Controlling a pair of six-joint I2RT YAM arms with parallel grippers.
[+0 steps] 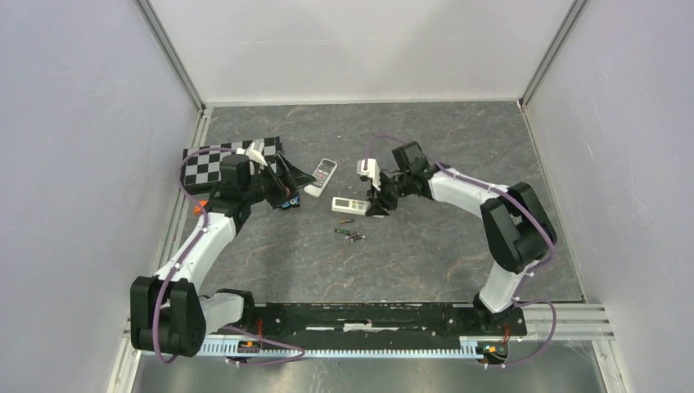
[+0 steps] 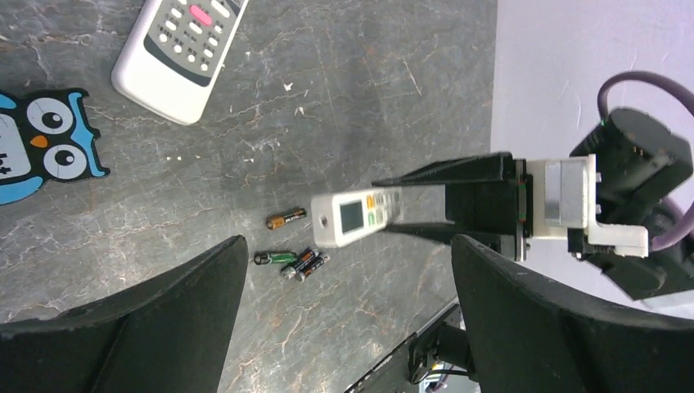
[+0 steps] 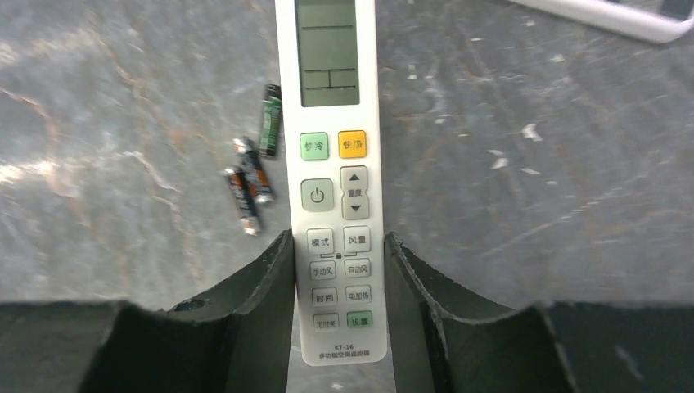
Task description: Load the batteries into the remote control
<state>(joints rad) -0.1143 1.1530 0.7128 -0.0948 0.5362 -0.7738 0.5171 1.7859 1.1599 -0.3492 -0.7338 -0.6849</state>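
Far left of the white remote control (image 1: pixel 348 205) lies a flat black-and-white checkerboard (image 1: pixel 232 164). Closer to it on that side, the left pincer (image 1: pixel 293 187) hangs wide open and empty. Also left of it are a cartoon owl sticker (image 2: pixel 41 147) and a broader grey-faced remote (image 1: pixel 321 177) with a pink button. The remote control is a slim, glossy plastic bar with a grey screen, 2 green buttons and 1 orange button. Just beside it, toward the arm bases, the batteries (image 2: pixel 304 264) lie on the dark marbled counter (image 1: pixel 425 254): 4 tiny cylinders, 1 copper-brown, 1 green, 2 dark. From its right, the right pincer (image 3: pixel 338 246) clamps both long edges of its button end.
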